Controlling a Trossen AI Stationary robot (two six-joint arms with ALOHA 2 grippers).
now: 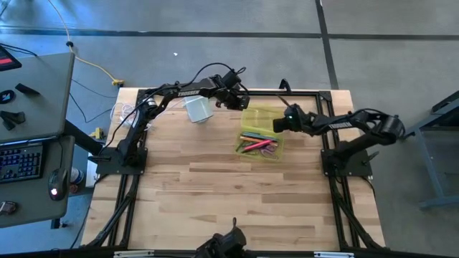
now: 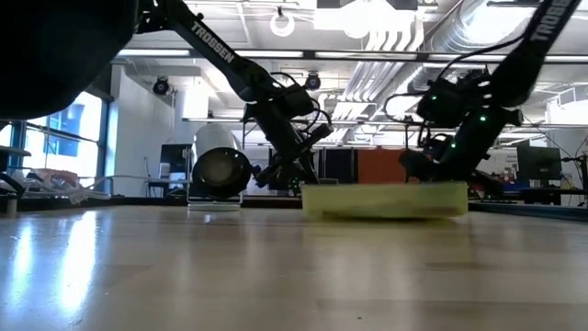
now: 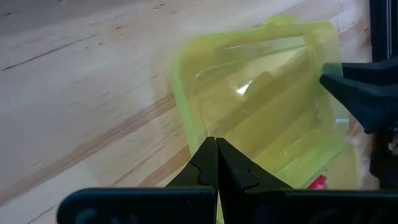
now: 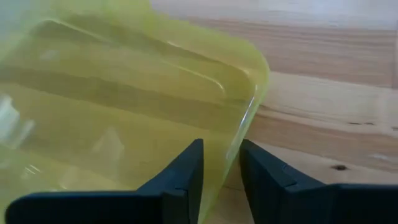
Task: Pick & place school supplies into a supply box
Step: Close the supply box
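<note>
The supply box [image 1: 261, 133] lies open at the table's far middle. Its tray [image 1: 259, 147] holds several pens and pencils, pink, orange, green and black. The translucent yellow-green lid [image 1: 258, 117] stands on the tray's far side. My right gripper [image 1: 285, 122] is at the lid's right edge, closing on it [image 4: 227, 168]. My left gripper [image 1: 238, 100] is shut [image 3: 216, 146] at the lid's far left corner. In the low view the box [image 2: 381, 199] shows as a low yellow band between both grippers. The tray also holds scissors with purple handles. My left gripper's shut fingertips [image 3: 208, 158] stand right at the lid's rim [image 3: 186, 124]; I cannot tell whether they touch it. My right gripper has the lid's rim [image 4: 239, 146] near a rounded corner between its two fingers, one on each face. It comes slanting from the table's right. The lid stays joined to the tray.
A white cylinder [image 1: 199, 110] lies on its side left of the box, close to my left arm; it also shows in the low view [image 2: 220, 175]. A dark frame [image 1: 308, 93] runs along the table's far edge. Bare wood [image 1: 229, 193] spreads toward the near edge.
</note>
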